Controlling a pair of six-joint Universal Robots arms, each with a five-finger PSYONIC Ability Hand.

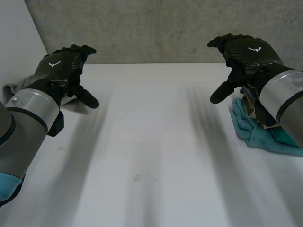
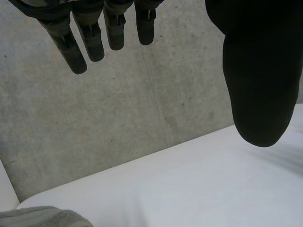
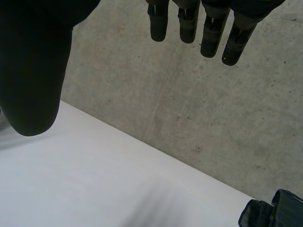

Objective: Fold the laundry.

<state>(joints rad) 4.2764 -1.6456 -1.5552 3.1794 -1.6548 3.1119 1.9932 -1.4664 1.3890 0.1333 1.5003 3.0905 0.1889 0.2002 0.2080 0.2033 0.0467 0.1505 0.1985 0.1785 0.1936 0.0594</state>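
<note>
Grey cloth beside left hand; teal cloth under right arm

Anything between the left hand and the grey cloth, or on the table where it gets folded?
Nothing visible. The left hand hangs open above the grey cloth at the left side of the table, whose middle is bare.

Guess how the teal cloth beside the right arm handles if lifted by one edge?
Probably floppy: the teal cloth lies in soft rumpled folds on the table, so it should sag and unfold. Likely light; its nubby towel-like surface should resist slipping. Pushed, it may bunch rather than slide.
</note>
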